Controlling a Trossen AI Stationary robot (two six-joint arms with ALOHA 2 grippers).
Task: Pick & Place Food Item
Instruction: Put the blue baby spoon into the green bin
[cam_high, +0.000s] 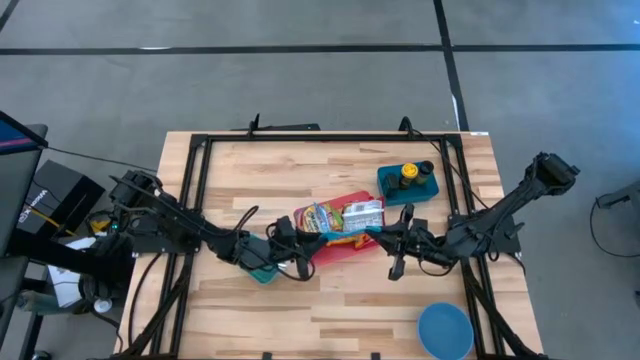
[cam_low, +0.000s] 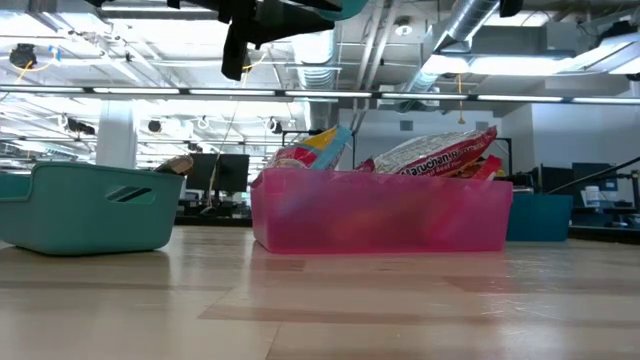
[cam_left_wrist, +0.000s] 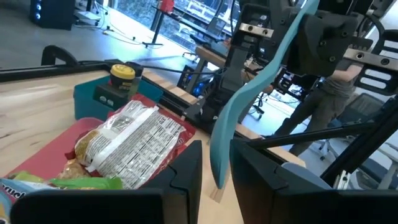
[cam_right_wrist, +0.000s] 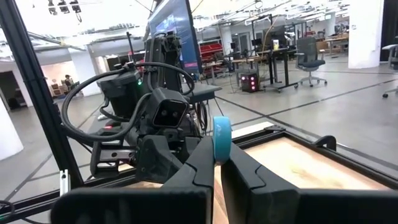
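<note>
Jaws of the right gripper (cam_high: 386, 240) are pressed together, holding a thin blue strip, just right of the pink bin (cam_high: 335, 250) at frame centre of the high view. Left gripper (cam_high: 283, 242), jaws slightly apart, sits at the bin's left end; whether it grips anything cannot be told. Bin holds more than 2 food items, including a Maruchan ramen packet (cam_high: 362, 213) and a colourful snack bag (cam_high: 318, 218), both poking above the rim in the low view. Teal bin (cam_high: 408, 185) up and right of centre carries a yellow-capped bottle (cam_high: 408, 173). Blue bowl (cam_high: 445, 330) at lower right on the wooden table (cam_high: 250, 170).
</note>
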